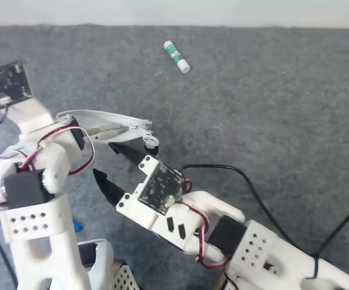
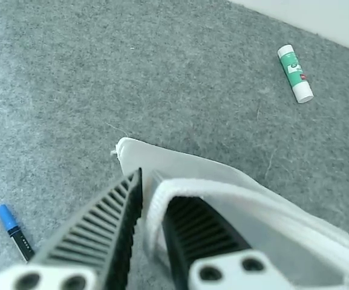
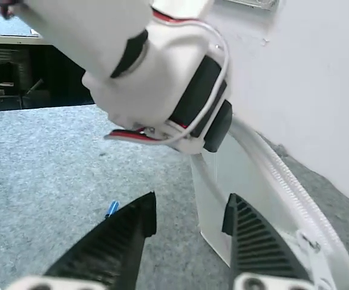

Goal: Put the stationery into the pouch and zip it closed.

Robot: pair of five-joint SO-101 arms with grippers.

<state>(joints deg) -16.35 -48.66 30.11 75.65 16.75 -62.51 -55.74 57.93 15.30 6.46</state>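
On grey felt (image 1: 283,90), left claw (image 2: 153,187) pinching pouch (image 2: 192,166) rim, right claw (image 3: 189,208) open, empty, green-labelled glue stick (image 2: 294,74)

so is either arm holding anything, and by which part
the left gripper pinches the white pouch by its rim near one end; the right gripper is open and holds nothing

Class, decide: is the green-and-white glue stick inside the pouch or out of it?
Out. The green-and-white glue stick lies on its side on the grey felt surface, well apart from the white translucent pouch.
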